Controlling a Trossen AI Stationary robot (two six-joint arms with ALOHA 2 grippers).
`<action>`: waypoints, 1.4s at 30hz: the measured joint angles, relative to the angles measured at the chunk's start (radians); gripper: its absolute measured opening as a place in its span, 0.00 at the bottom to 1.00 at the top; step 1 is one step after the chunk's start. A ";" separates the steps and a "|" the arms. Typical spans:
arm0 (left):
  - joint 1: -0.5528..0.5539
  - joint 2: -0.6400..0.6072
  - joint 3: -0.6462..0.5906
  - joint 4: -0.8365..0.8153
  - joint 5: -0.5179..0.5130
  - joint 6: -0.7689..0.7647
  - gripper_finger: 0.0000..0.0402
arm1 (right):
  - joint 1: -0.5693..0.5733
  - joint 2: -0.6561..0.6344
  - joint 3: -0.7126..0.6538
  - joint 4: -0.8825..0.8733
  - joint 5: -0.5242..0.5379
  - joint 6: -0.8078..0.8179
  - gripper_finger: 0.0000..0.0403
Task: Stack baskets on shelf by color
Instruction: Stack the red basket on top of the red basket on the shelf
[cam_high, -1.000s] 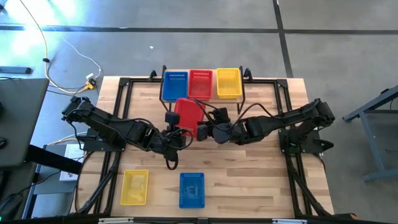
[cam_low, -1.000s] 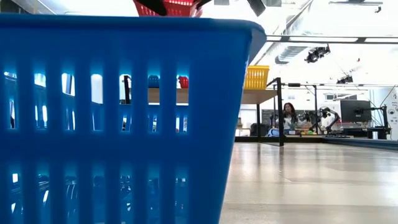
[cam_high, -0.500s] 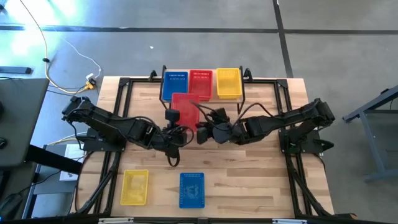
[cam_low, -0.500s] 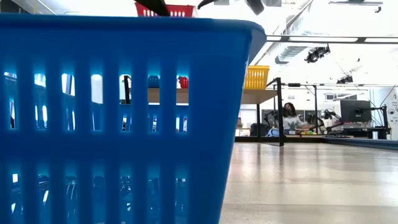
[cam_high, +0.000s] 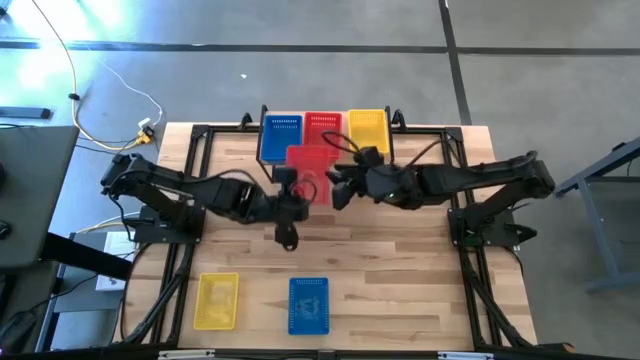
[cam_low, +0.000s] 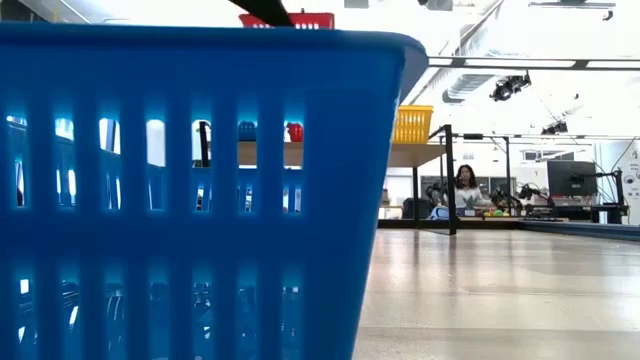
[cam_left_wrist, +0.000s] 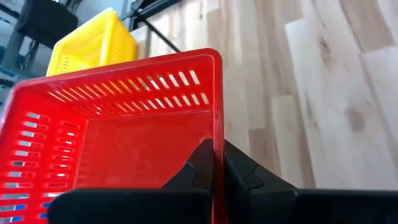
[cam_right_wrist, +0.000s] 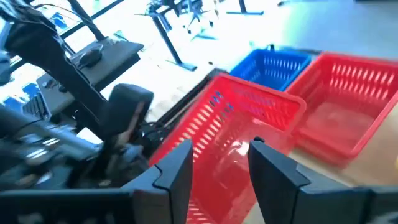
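A red basket (cam_high: 312, 165) hangs above the table just in front of the shelf (cam_high: 392, 150), with my left gripper (cam_high: 291, 188) shut on it. On the shelf stand a blue basket (cam_high: 281, 137), a red basket (cam_high: 323, 124) and a yellow basket (cam_high: 367, 132). My right gripper (cam_high: 338, 186) is open at the held basket's right side; its wrist view shows the red basket (cam_right_wrist: 242, 121) just ahead of the spread fingers. Another yellow basket (cam_high: 216, 300) and another blue basket (cam_high: 309, 305) rest on the table near its front edge. My left gripper pinches one side wall of the red basket (cam_left_wrist: 215, 140) close to its near corner, one finger inside (cam_left_wrist: 200, 165) and one outside (cam_left_wrist: 239, 168). The fingers come from the table's near left side. The basket is lifted clear of the table, open side up, roughly level.
The low view is filled by the front blue basket (cam_low: 200, 190), with the held red basket's rim (cam_low: 295, 20) above it. Black frame rails (cam_high: 200, 140) run along the table's sides. A person sits far back in the room (cam_low: 465, 185).
My left gripper has carried the red basket toward the far edge, up to the shelf, and the basket has turned from skewed to square with the shelf. My right gripper has let go of it and gone toward the far edge as well.
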 joint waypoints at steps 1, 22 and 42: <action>0.016 0.000 0.000 0.012 0.012 0.010 0.00 | -0.006 -0.012 0.000 0.000 0.000 -0.024 0.35; 0.382 0.000 0.000 0.233 0.323 0.263 0.00 | -0.182 -0.106 0.000 -0.037 -0.118 -0.246 0.35; 0.561 0.000 0.000 0.253 0.582 0.276 0.00 | -0.358 -0.106 0.000 -0.111 -0.223 -0.317 0.35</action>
